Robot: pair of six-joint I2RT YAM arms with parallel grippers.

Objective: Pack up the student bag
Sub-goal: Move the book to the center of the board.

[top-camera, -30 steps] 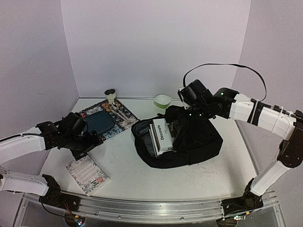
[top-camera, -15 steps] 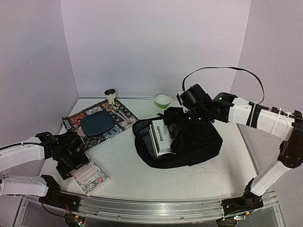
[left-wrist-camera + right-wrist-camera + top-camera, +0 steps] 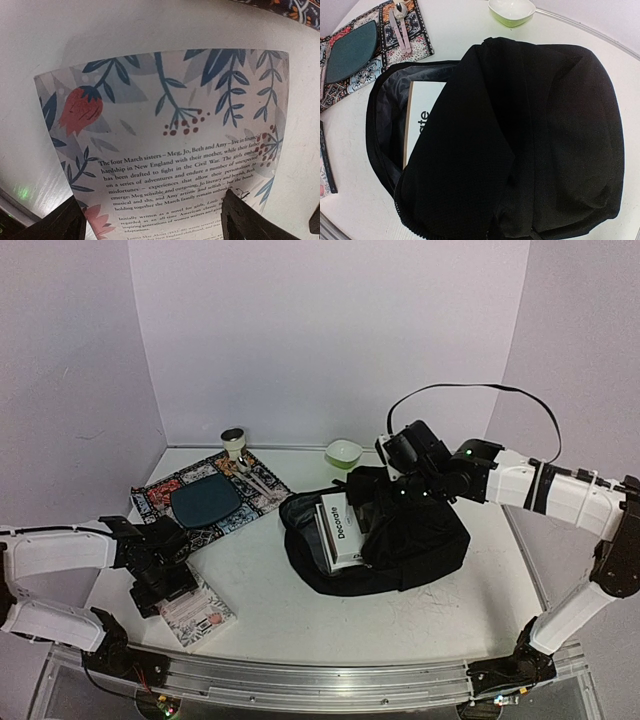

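The student bag (image 3: pixel 410 540) lies right of the worktop's (image 3: pixel 260 585) middle, its mouth gaping toward the left edge with a white book (image 3: pixel 345 525) lettered "Decorate" already standing inside. The right end effector (image 3: pixel 398 478) is closed at the bag's far rim, pinching the flap's fabric.

At the near-left corner, the left end effector (image 3: pixel 150 220) hangs low over a floral paperback (image 3: pixel 165 135), its fingers spread wide to either side of the book's end.

The paperback lies flat and thin, so closing could nip only the cover and let the pages fan. It could also shove the book toward the near edge. The white book crowds the bag's mouth. If the rim sags, an incoming book would likely snag there.
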